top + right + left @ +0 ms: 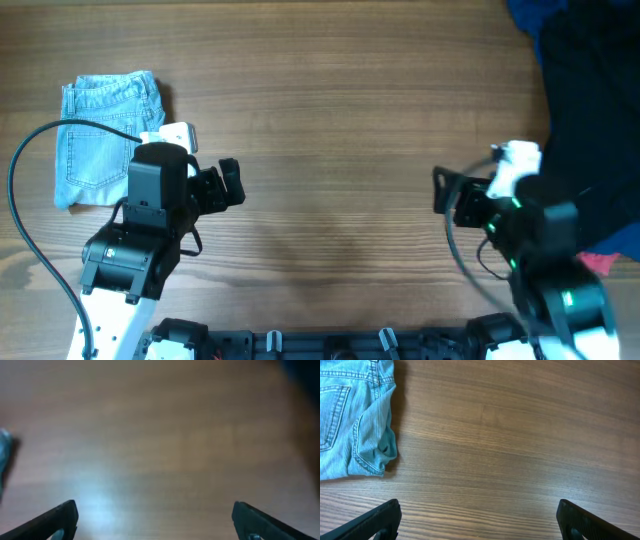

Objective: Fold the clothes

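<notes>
The light blue denim shorts [104,135] lie folded into a compact rectangle at the far left of the table. In the left wrist view the shorts [355,420] fill the upper left corner, pocket stitching showing. My left gripper [228,185] is open and empty, just right of the shorts; its fingers [477,520] hang over bare wood. My right gripper [447,192] is open and empty over the right half of the table; its fingers [155,520] frame blurred bare wood.
A dark navy/black cloth pile [590,110] covers the right edge of the table, with blue fabric at the top right corner. A small pink-red cloth [603,263] peeks out below it. A black cable [30,235] loops beside the left arm.
</notes>
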Controlling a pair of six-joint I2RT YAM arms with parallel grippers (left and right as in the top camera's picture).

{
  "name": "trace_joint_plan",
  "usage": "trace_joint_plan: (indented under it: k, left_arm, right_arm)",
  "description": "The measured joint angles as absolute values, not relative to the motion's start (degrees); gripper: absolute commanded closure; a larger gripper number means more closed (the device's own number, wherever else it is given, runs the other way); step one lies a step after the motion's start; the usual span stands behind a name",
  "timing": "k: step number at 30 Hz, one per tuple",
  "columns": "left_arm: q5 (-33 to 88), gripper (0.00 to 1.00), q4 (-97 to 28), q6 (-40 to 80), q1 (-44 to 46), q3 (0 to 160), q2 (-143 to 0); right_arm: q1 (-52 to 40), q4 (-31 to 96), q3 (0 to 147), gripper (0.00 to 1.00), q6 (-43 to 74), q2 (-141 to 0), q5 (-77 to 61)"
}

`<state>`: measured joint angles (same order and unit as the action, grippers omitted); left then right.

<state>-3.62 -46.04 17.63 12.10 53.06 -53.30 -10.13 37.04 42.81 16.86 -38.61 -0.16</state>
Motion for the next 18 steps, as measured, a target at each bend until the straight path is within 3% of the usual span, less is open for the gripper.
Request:
trace_joint_plan:
  k: [9, 18]
  left_arm:
    - [-3.6, 0.0, -46.0, 17.6, 12.1, 52.9, -53.4]
    - [-3.6, 0.0, -46.1, 17.6, 12.1, 52.9, -53.4]
  right_arm:
    - [-4.8, 15.4, 19.0, 0.0, 11.6, -8.5, -0.2]
    - [-4.8, -7.9, 1.9, 0.0, 9.4, -1.0, -0.1]
